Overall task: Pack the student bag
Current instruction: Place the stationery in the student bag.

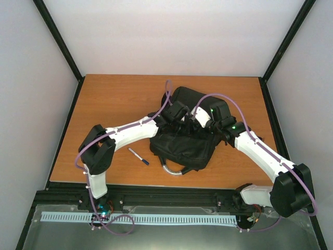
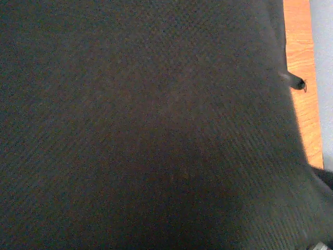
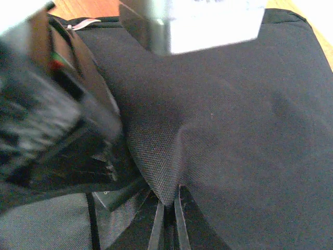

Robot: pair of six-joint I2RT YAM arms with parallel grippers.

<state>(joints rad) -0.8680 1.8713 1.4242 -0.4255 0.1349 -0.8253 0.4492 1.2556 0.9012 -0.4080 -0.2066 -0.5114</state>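
Observation:
The student bag (image 1: 184, 140) is a large black fabric backpack lying in the middle of the table, with its grey loop handle (image 1: 174, 171) toward the near edge. My right gripper (image 3: 170, 196) is shut on a pinched fold of the bag's top fabric (image 3: 156, 156). My left gripper (image 1: 178, 115) sits on the bag just left of the right one. Its fingers are hidden in the left wrist view, where black bag fabric (image 2: 145, 125) fills nearly the whole frame. From above the left jaws look shut, and I cannot tell whether they hold anything.
A white pen (image 1: 138, 156) lies on the wooden table (image 1: 114, 99) left of the bag. A small zip pull (image 2: 297, 83) sticks out at the bag's edge. The left arm's wrist (image 3: 52, 120) is close beside my right fingers.

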